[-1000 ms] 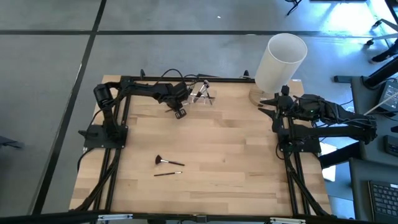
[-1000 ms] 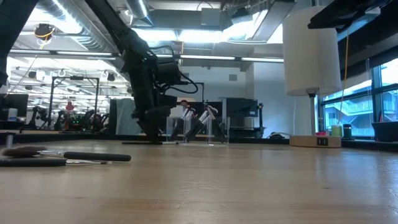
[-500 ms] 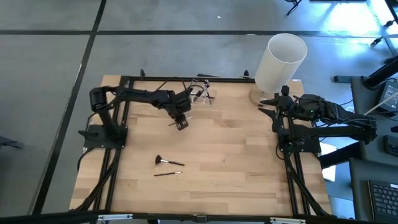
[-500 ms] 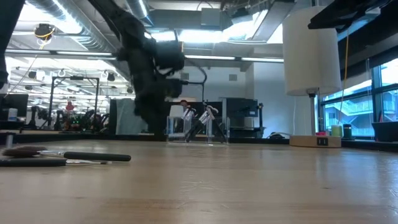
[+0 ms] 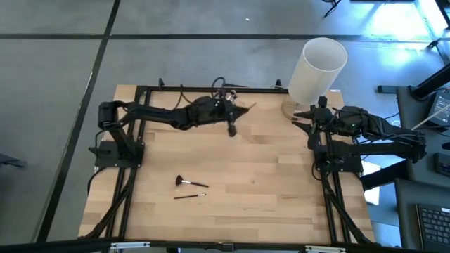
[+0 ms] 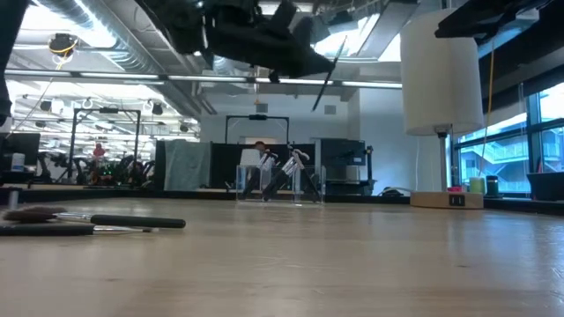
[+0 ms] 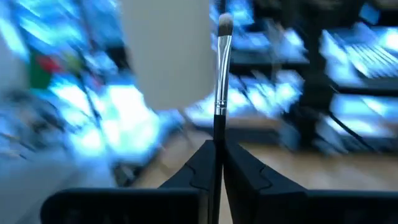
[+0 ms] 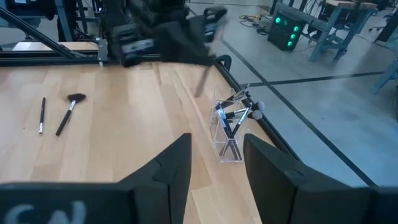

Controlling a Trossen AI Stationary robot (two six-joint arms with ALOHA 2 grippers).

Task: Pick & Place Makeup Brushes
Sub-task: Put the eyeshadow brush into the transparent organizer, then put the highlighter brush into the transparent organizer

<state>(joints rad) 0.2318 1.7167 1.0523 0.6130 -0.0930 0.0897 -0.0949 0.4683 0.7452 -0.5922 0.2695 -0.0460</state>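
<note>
My left gripper is high above the table's far middle, shut on a thin dark makeup brush with a silvery ferrule and a small bristle tip. It also shows in the low view, with the brush slanting down from it. A clear holder with several brushes leaning in it stands on the table near the far edge. It also shows in the low view. A fan brush and a thin brush lie flat on the table at the near left. My right gripper is open and empty at the right edge. My left gripper pinches the brush's dark handle, just below the ferrule, between its two fingers. The ferrule and bristle tip stick out past the fingertips. The brush is lifted clear of the table and the holder, and slants in the low view.
A tall white cylinder on a round wooden base stands at the far right corner. Black frame rails run along the table's far, left and right sides. Bare wood lies across the table's middle.
My left gripper has risen from low beside the holder to high above the table. It has swung toward the table's right and tipped from pointing down to nearly level. The held brush now hangs clear of the table.
</note>
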